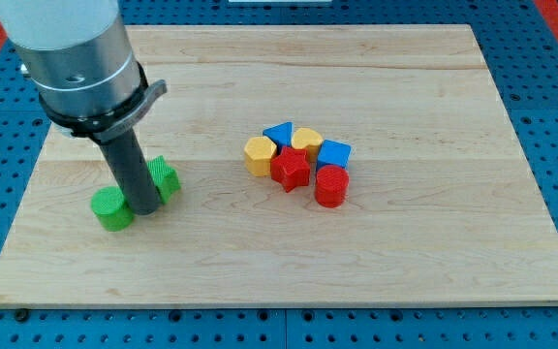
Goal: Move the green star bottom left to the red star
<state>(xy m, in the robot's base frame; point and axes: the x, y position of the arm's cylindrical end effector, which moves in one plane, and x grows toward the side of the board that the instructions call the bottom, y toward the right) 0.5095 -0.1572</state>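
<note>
- Standing on the pale wooden worktop (434, 242), my tip (147, 209) was seen wedged between two green blocks; no gripper was fitted.
- The green star-shaped block (163, 177) was found touching it, upper right.
- The red star-shaped block (292, 170) lay well to the view's right.

Wooden board (434, 242) on blue pegboard. Left: green star (163, 177) & green cylinder (112, 208). Centre cluster, touching: red star (291, 170), red cylinder (330, 186), blue triangle (279, 134), blue cube (334, 153), two yellow blocks (259, 154).

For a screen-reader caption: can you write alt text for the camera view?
My tip rests between two green blocks at the view's left of a wooden board. Near the centre, a red star sits clustered with yellow, blue and red blocks.
</note>
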